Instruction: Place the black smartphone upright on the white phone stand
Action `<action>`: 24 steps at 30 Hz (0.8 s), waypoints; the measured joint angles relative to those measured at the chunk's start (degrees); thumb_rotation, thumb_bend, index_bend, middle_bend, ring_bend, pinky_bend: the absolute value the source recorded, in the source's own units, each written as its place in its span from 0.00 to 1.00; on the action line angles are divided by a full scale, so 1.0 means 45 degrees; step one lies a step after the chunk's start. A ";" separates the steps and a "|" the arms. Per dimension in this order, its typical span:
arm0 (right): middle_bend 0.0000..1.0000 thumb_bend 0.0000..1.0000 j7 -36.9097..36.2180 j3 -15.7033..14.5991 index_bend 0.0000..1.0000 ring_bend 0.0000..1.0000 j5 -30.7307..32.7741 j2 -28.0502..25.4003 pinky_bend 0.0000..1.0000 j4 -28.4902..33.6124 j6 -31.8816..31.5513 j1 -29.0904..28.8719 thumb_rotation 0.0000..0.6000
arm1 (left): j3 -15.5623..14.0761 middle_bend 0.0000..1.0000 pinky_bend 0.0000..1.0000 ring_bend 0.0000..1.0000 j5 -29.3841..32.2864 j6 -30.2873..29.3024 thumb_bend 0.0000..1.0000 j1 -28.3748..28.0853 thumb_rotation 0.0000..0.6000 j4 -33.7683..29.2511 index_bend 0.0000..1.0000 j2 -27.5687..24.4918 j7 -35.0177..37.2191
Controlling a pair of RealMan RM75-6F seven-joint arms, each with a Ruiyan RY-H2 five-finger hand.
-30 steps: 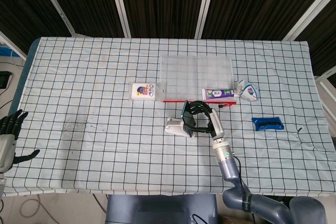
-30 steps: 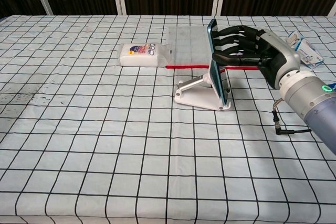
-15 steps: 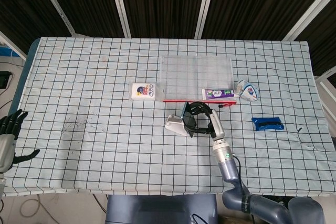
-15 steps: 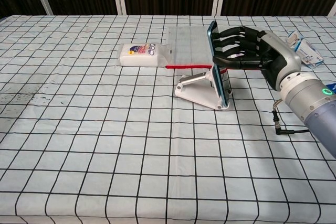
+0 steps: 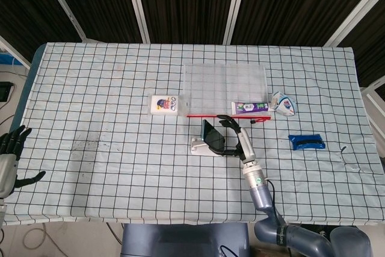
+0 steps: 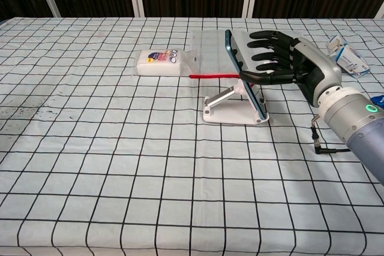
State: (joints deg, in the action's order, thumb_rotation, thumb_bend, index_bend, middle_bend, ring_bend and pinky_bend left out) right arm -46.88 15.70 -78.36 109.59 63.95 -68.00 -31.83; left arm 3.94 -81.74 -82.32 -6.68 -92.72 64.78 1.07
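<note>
Checked cloth covers your worktop [image 6: 120, 166], with dark slatted panels behind it, and the near stretch of cloth carries nothing but a small black cable end [image 6: 321, 142] lying beside your right forearm. At the near left edge in the head view your left hand [image 5: 11, 154] hangs off the worktop with its fingers spread, holding nothing. Further in, your right hand [image 6: 288, 64] reaches toward the black smartphone [image 6: 245, 76], which leans back on the white phone stand [image 6: 231, 109] with its lower edge down in the stand's lip. Your fingers [image 6: 264, 58] are stretched flat along the phone's rear face, touching it; the thumb is visible below them, but you cannot say from these views whether the phone is pinched or merely propped. You look to be at the seating step, close to done: the next move calls for easing the fingers off backward without dragging the phone's top edge or nudging the light stand. Beyond the stand lie a red strip [image 6: 213, 76], a white packet [image 6: 161, 62] with a coloured label too small to read, a clear plastic sheet [image 5: 224, 82], a purple-labelled tube [image 5: 250, 108], a small white and blue box [image 5: 283, 104] and a blue object [image 5: 306, 142] well to the right; no writing is legible on any.
</note>
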 measured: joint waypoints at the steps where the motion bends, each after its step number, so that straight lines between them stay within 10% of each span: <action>1: 0.16 0.00 0.0052 -0.0008 0.17 0.17 0.0007 -0.0027 0.20 0.0046 0.0025 0.0004 1.00 | -0.0002 0.00 0.00 0.00 -0.0005 0.0000 0.00 0.0000 1.00 0.0002 0.00 -0.0001 0.0006; 10: 0.04 0.00 0.0584 -0.0216 0.01 0.03 -0.0014 -0.0300 0.16 0.0522 0.0221 0.0090 1.00 | 0.0002 0.00 0.00 0.00 -0.0025 -0.0026 0.00 0.0010 1.00 -0.0012 0.00 -0.0022 0.0076; 24: 0.00 0.00 0.2822 -0.1072 0.00 0.00 -0.0156 -0.2468 0.14 0.2677 0.0682 0.0568 1.00 | -0.0111 0.00 0.00 0.00 -0.0396 -0.0141 0.00 0.0025 1.00 0.0038 0.00 -0.0093 0.0246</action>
State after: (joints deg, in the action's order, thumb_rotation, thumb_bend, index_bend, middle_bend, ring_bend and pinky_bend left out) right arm -34.18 10.88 -79.06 98.48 76.00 -64.93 -29.28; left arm 3.44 -83.52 -82.95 -6.57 -92.55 64.36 2.18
